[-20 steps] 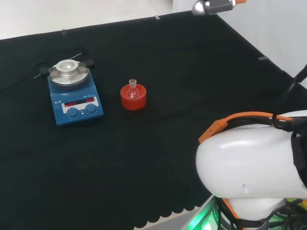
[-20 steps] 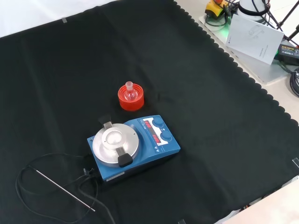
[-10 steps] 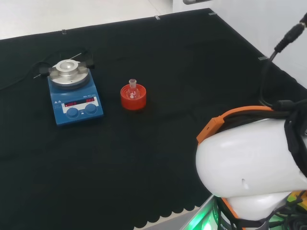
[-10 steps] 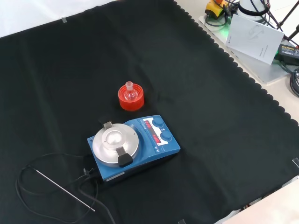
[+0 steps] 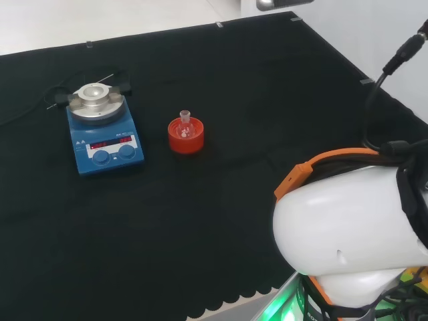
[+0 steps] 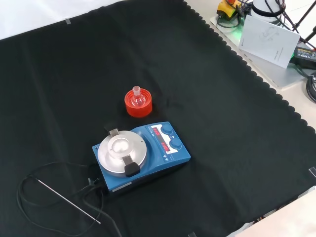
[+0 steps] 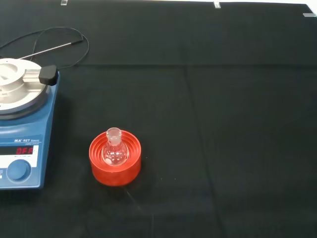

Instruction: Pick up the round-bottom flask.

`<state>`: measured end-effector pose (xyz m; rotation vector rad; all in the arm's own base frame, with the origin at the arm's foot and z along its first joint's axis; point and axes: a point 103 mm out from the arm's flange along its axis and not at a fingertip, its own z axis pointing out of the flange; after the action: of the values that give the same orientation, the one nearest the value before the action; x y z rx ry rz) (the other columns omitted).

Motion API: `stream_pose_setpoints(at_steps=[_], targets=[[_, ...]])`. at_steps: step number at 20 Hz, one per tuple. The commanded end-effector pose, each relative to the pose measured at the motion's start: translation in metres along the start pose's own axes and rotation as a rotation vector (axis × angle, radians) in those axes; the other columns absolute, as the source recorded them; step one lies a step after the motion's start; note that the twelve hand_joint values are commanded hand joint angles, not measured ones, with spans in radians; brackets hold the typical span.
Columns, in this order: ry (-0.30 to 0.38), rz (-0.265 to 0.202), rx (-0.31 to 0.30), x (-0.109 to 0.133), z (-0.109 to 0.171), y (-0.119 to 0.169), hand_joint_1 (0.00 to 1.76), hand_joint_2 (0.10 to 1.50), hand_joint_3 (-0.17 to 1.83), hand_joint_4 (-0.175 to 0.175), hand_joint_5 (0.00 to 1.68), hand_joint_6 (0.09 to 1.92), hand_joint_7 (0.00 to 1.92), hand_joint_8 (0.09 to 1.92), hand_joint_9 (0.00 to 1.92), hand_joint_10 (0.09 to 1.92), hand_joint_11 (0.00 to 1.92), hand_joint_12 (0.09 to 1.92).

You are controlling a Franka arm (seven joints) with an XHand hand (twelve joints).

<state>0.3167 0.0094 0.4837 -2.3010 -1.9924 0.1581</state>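
bare cloth [image 6: 217, 118] around flask [image 6: 138, 98], stirrer [image 6: 140, 154] near

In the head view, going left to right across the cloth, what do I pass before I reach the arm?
Blue hotplate stirrer → red ribbed stand with the small round-bottom flask sitting in it → open black cloth → the arm's white link.

blue stirrer [image 7: 20, 144] cut by edge

place: lab bench | evidence: blue stirrer hotplate [image 6: 143, 155] with wired metal probe [image 6: 69, 201] sitting on black cloth [image 6: 222, 148]; glass round-bottom flask [image 6: 138, 98] resting in red ribbed stand [image 6: 138, 107]
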Motion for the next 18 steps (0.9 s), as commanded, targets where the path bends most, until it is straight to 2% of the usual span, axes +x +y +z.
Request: stream_pose_setpoints(at_steps=[1, 8, 11, 14, 16, 17, 18], targets=[[0.034, 0.006, -0.026, -0.007, 0.024, 0.014, 0.57, 0.77, 0.90, -0.042, 0.33, 0.09, 0.22, 0.62, 0.28, 0.69, 0.00, 1.27], [0.050, 0.025, -0.064, -0.023, 0.050, 0.030, 0.65, 0.67, 0.97, -0.053, 0.38, 0.09, 0.24, 0.66, 0.33, 0.71, 0.02, 1.36], [0.054, 0.023, -0.052, -0.029, 0.066, 0.040, 0.71, 0.59, 1.02, -0.060, 0.41, 0.09, 0.29, 0.68, 0.39, 0.71, 0.07, 1.38], [0.095, 0.014, -0.039, -0.031, 0.075, 0.047, 0.73, 0.55, 1.04, -0.063, 0.42, 0.09, 0.31, 0.69, 0.41, 0.71, 0.10, 1.38], [0.090, 0.005, -0.049, -0.032, 0.079, 0.050, 0.74, 0.53, 1.06, -0.065, 0.43, 0.09, 0.33, 0.69, 0.43, 0.71, 0.13, 1.37], [0.134, -0.011, -0.041, -0.031, 0.087, 0.055, 0.75, 0.52, 1.06, -0.065, 0.43, 0.09, 0.34, 0.69, 0.44, 0.71, 0.14, 1.37], [0.134, -0.006, -0.044, -0.034, 0.095, 0.060, 0.76, 0.52, 1.06, -0.066, 0.44, 0.09, 0.35, 0.69, 0.45, 0.70, 0.15, 1.37]])
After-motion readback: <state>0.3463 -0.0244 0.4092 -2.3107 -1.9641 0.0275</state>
